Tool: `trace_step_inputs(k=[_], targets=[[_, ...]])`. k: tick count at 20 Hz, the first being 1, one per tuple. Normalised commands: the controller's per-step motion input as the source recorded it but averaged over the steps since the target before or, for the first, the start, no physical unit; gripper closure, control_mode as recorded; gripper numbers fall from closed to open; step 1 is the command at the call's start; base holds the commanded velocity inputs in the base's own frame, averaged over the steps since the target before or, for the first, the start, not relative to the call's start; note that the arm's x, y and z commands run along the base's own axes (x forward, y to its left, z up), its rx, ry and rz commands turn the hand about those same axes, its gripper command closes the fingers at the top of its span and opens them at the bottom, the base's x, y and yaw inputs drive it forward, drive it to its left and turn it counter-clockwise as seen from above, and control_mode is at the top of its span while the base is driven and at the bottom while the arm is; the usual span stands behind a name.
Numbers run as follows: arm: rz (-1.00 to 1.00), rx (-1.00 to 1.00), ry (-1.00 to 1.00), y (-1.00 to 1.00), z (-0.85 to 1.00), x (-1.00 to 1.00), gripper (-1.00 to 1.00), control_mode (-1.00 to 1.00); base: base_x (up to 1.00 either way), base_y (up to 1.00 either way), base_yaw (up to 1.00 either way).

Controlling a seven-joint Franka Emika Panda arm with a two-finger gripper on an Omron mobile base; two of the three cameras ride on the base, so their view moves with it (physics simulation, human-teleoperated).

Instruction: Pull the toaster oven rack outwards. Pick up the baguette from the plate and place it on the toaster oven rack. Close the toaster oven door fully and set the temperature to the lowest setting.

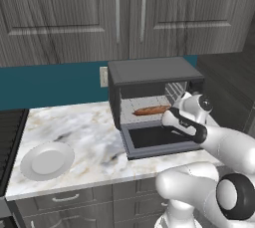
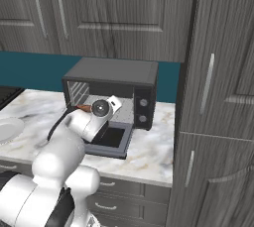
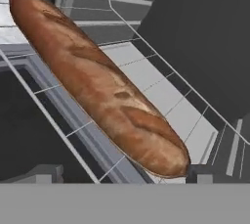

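The toaster oven [image 1: 155, 97] stands on the marble desk [image 1: 89, 132] with the toaster oven door [image 1: 159, 140] dropped flat toward the robot, directly below and just ahead of the fingers [image 3: 122, 179]. The fingers are spread wide and hold nothing; their two dark tips sit at the lower edge of the hand view, one on each side of the near end of the baguette [image 3: 97, 86]. The baguette lies on the toaster oven rack [image 3: 166, 96], just beyond the fingers, its long axis running diagonally away from them across the wire grid, roughly along the oven's width. So the loaf looks placed, and the next move is judged to be pushing the rack back in before closing the door, whose front edge lies beneath the hand and nearer the robot. The plate [image 1: 47, 161] sits bare, well apart to the fingers' left. The knobs [image 2: 143, 110] are to their right, past the cavity. The rack stands between hand and door.
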Motion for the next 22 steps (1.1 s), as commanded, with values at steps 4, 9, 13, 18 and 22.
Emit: trace_step_inputs(k=[4,9,13,18,22], targets=[[0.00,-0.07,0.14,0.00,-0.43,0.21,-1.00,-1.00,0.00,0.00,0.00],[0.00,-0.05,0.12,0.00,-0.39,0.19,-1.00,-1.00,0.00,0.00,0.00],[0.00,0.00,0.00,0.00,-0.17,0.07,-1.00,-1.00,0.00,0.00,0.00],[0.00,0.00,0.00,0.00,-0.05,0.08,-1.00,-1.00,0.00,0.00,0.00],[-0.05,0.00,-0.08,0.00,0.00,0.17,-1.00,-1.00,0.00,0.00,0.00]])
